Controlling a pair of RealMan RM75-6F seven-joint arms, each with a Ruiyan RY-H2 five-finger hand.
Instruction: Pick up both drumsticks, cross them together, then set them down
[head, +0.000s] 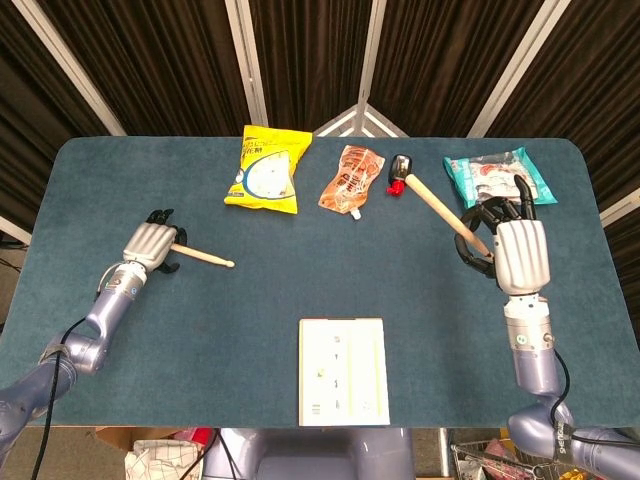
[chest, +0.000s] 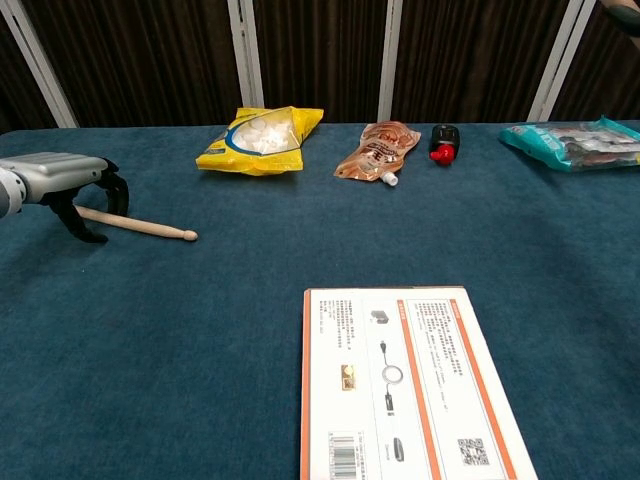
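Judging by how things lie, the task is about half into its first step. One drumstick (head: 445, 215) is already lifted off the counter (head: 300, 290), held up at a slant by the right robot hand (head: 505, 250), with its far end reaching up toward the small red and black item (head: 398, 175) at the back. The other drumstick (chest: 140, 225) lies flat on the counter on the left side, its tip pointing toward the middle. Picking that one up, crossing the two sticks and setting them down all look not yet done.

On the right, the robot hand has its fingers curled around the lower part of its stick, a firm-looking hold in the head view; the chest view shows only a bit of this hand.

On the left, the left robot hand (chest: 65, 185) sits over the butt end of the lying stick, with its dark fingers (chest: 105, 195) arched down on either side of the wood. They straddle the stick and seem close to it or just touching, but whether they have closed on it I cannot tell; the stick appears to rest on the counter all the same.

Along the back of the counter are a yellow snack bag (head: 266, 170), an orange pouch (head: 350, 180) and a teal packet (head: 495, 175), all well apart from the left stick. A flat white box (head: 343, 372) lies near the front edge, between the two arms.
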